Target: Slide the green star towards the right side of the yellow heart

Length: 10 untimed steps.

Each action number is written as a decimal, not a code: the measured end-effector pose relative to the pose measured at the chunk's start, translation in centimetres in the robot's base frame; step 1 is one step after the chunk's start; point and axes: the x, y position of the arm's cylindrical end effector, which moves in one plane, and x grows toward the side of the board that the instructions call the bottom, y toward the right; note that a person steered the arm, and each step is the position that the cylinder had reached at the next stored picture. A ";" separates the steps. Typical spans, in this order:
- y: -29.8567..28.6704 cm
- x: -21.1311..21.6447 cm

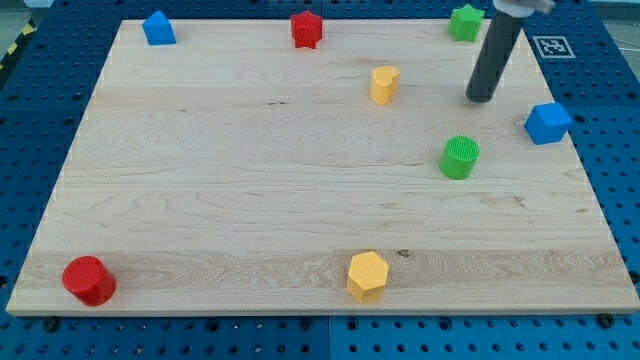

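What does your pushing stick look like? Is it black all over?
My rod is a straight, smooth, round stick, dark grey to black, with no markings or cables showing. My tip is blunt and flat. At the view's top it joins a paler grey piece.

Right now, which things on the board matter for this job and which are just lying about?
For the job: green star, yellow heart, my tip.

Lying about: green cylinder, blue cube, blue block, red star, red cylinder, yellow hexagon.

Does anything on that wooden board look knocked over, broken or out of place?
Nothing stands out. All eight blocks sit flat and apart on the board; my tip rests below the green star, touching no block.
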 end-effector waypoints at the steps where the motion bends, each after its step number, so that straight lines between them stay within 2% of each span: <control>1: -1.6 -6.3; 3: -8.7 -14.1; 4: -8.7 -14.2; 8: -0.2 -14.3; 10: 1.0 -14.3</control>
